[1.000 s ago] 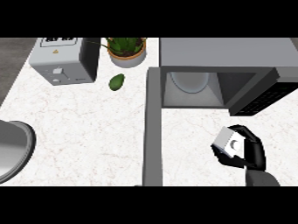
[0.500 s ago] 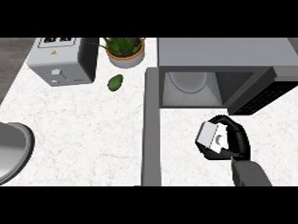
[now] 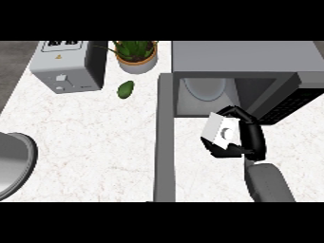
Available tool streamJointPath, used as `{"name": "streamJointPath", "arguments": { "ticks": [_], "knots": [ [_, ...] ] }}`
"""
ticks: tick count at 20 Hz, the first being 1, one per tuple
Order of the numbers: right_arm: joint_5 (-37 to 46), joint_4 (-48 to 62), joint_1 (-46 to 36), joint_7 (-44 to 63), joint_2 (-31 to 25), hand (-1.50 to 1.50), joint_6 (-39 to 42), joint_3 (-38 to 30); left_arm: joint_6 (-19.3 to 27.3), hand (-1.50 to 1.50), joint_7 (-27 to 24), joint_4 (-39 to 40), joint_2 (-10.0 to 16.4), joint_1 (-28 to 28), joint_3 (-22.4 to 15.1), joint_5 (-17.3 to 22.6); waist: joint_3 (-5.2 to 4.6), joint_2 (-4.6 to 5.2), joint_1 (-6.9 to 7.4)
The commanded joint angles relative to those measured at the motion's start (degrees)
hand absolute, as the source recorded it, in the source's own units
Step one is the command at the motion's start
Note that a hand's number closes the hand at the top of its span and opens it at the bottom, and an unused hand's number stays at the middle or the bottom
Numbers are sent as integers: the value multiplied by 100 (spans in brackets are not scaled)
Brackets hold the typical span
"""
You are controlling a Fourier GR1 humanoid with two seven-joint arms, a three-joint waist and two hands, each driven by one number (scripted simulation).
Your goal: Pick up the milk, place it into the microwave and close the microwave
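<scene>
Milk (image 3: 220, 129) partly hidden by right hand (image 3: 252, 140), microwave (image 3: 248, 57) door open

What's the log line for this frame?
right hand: shut on milk | milk: held before open microwave, not yet inside | left hand: not in view

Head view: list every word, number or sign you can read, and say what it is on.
No readable words or numbers anywhere.
Toaster: a small triangle sign, contents blurred.
Milk carton, in the right hand: dark mark, unreadable.
Microwave panel: markings too small.
</scene>
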Motion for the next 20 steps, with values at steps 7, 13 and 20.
{"name": "streamJointPath", "arguments": {
  "ticks": [7, 13, 20],
  "knots": [
    [638, 903, -1803, 1070, 40, 150, -1253, 34, -155, -150, -54, 180, 1, -82, 58, -26, 1, 28, 83],
    [1075, 1830, -2563, 1319, -173, 150, -1598, -54, -194, -150, -47, 515, 259, -295, 105, 33, 3, 69, 184],
    [1403, 2331, -2734, 1217, -433, 150, -2077, -200, -494, -150, -268, 760, 239, -270, 171, 13, 1, 125, 348]
  ]
}}
